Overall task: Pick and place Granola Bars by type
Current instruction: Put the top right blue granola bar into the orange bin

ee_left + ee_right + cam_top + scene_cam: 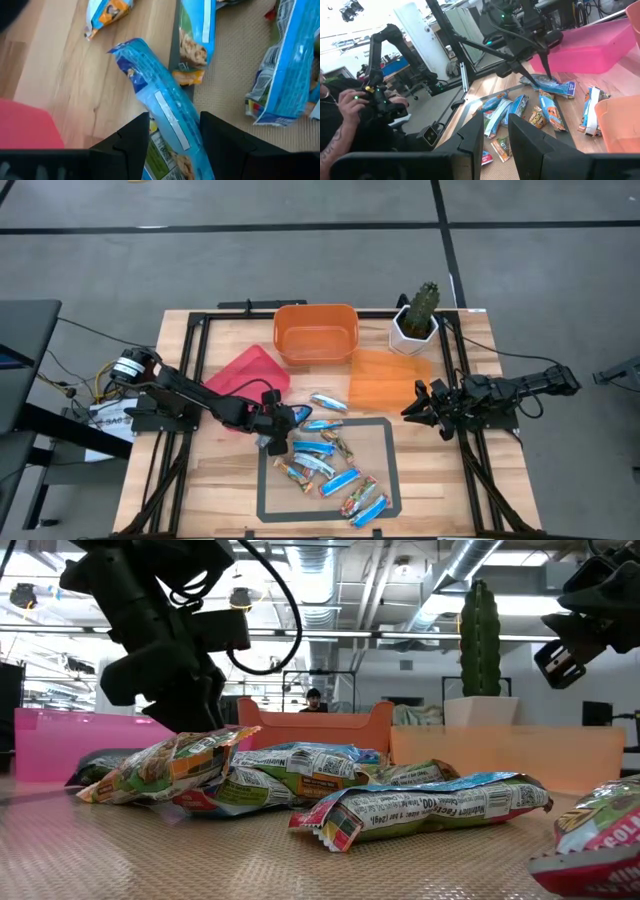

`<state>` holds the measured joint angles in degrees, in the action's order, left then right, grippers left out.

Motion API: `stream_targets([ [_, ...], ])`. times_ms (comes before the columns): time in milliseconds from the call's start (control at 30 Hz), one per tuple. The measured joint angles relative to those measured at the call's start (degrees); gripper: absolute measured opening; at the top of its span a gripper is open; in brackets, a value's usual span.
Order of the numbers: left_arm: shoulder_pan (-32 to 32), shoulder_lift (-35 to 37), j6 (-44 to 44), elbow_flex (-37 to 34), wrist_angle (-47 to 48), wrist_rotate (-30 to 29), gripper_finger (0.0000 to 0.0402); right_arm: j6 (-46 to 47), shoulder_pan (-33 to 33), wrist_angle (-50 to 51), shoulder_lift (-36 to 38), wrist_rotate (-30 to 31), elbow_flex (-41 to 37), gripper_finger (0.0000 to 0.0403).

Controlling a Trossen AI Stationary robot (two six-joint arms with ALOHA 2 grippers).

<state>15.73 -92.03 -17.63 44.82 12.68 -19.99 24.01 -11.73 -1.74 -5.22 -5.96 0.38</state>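
Several granola bars (330,470) in blue, silvery and multicoloured wrappers lie flat in and around the taped rectangle (392,470) on the table. My left gripper (175,145) slants down at the rectangle's far left corner, shut on a blue bar (150,80), also seen from across the table (555,89). In the low view the bars (300,775) hide its fingertips. My right gripper (495,137) waits open and level above the table's right side (418,406), touching nothing. My left gripper has the blue bar's end nearest the arm (172,132) between its two fingers (132,147), one on each long edge. The fingers slant down from the table's left and run along the bar. The bar lies on top of another bar, its far end (122,47) pointing away from the gripper.
A pink bin (248,370) lies just behind my left arm. An orange bin (316,332) stands at the far middle, with a flat orange piece (390,378) to its right. A potted cactus (418,315) stands far right. A person sits beyond the table (340,105).
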Motion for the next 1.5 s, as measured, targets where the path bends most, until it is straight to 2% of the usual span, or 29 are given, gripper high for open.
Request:
stream_targets([
  [367,0.00,-0.16,-1.73,0.00,0.37,0.05,0.0169,0.01,-0.02,-0.01,-0.01,-0.01,0.00,0.0082],
  [600,0.13,-4.51,-2.51,0.04,-4.05,1.31,0.0169,0.00,-0.01,-0.24,-0.01,0.00,0.00,0.0082],
  [1033,-0.07,-4.66,-3.06,0.02,-4.59,-0.83,0.0165,0.01,-0.01,-0.02,0.00,0.00,-0.01,0.0082],
  [1133,-0.07,-4.66,-3.04,0.02,-4.54,-0.81,0.0144,0.02,-0.01,-0.02,0.00,0.00,0.00,0.0082],
  [1500,-0.04,-4.66,-2.14,0.02,-4.72,-0.83,0.0031,0.00,-0.02,-0.02,0.00,0.00,0.00,0.0082],
])
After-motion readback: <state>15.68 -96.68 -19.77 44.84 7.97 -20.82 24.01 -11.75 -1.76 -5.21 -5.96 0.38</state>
